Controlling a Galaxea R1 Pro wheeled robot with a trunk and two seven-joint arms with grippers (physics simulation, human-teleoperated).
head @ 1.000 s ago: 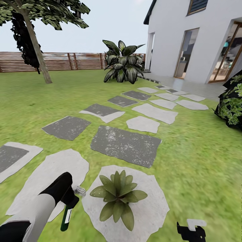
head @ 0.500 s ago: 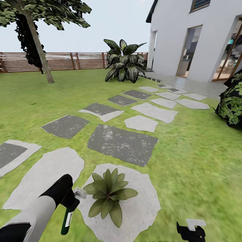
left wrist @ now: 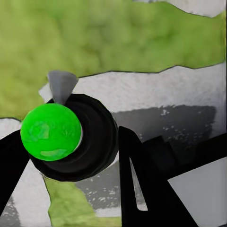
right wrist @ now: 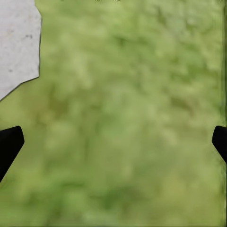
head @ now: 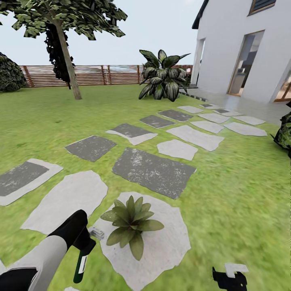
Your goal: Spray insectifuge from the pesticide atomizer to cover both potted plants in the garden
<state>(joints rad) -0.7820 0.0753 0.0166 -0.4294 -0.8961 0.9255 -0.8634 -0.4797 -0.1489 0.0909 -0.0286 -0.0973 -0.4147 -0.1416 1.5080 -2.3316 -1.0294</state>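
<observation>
- Just beside the left gripper (head: 87, 242), on its right and a little ahead: one potted plant (head: 130, 223), a rosette of spiky green leaves sitting on a pale stepping stone (head: 165, 246). Its pot is hidden under the leaves.
- Left gripper: clamped on the pesticide atomizer (head: 81, 262). In the head view the bottle's long axis runs roughly upright, its dark green body hanging below the fingers and the whitish nozzle (head: 97, 233) projecting from the top toward the plant.
- In the left wrist view the atomizer (left wrist: 71, 135) is seen end-on, a bright green cap inside a dark ring, with one black finger on each side of it.
- Right gripper (head: 230, 279): low, well apart from the plant on its far side; the right wrist view shows both fingertips spread wide over bare lawn (right wrist: 132, 123), nothing between them.
- Key relation, as a judgement: the left arm is the nearer one and already carries the sprayer, with the nozzle near the closest leaves; the next move probably calls for aiming it down over the rosette.
- Counts: atomizers, one; potted plants in view, one of the two required; grippers, two; one large white-striped plant (head: 161, 76) far ahead by the fence (head: 101, 74).
</observation>
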